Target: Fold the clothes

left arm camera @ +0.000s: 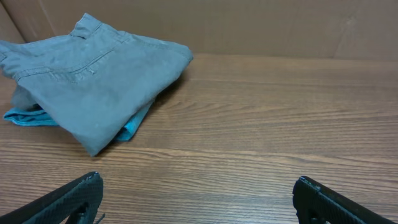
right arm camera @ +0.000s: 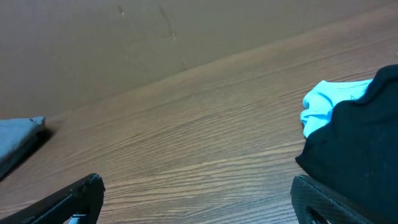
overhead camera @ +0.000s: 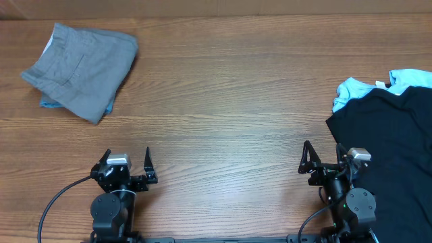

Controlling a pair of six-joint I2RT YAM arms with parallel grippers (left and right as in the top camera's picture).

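Folded grey shorts lie at the table's far left, with a strip of light blue cloth under them. A black T-shirt is spread loosely at the right edge, over a light blue tee. My left gripper stands open near the front edge, well short of the shorts, nothing between its fingers. My right gripper is open too, its right finger at the black shirt's near edge.
The wooden table runs between the two piles. A brown wall rises behind its far edge. Black cables trail from the grippers at the front.
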